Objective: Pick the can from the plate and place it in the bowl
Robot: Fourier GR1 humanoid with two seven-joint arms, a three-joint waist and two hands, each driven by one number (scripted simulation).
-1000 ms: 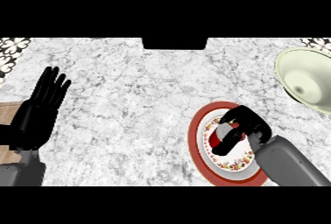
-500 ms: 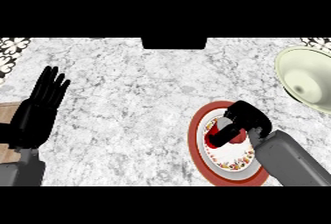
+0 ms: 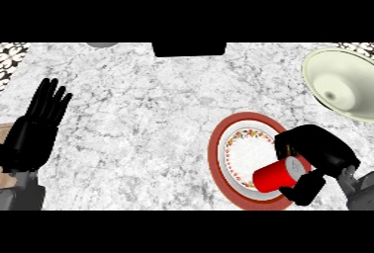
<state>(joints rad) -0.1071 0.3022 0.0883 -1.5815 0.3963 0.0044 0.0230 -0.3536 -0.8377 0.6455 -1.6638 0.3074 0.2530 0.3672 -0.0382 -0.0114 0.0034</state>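
Can (image 3: 279, 176): red with a pale end, lying tilted on its side over the lower right part of the plate, its pale end turned toward the right hand; whether it touches the plate cannot be told.
Right hand (image 3: 318, 150): curled round the can, fingers over its pale end and the thumb below it, at the plate's right rim.
Plate (image 3: 219, 148): oval, with a red rim and a white middle ringed by a small pattern, on the counter at lower right.
Bowl (image 3: 343, 81): pale green, holding nothing, at the upper right edge of the view, well apart from the plate and up and right of it.
Counter (image 3: 146, 118): grey-white marble, carrying the plate and the bowl.
Left hand (image 3: 35, 129): resting near the left edge, fingers straight and pointing up, holding nothing.
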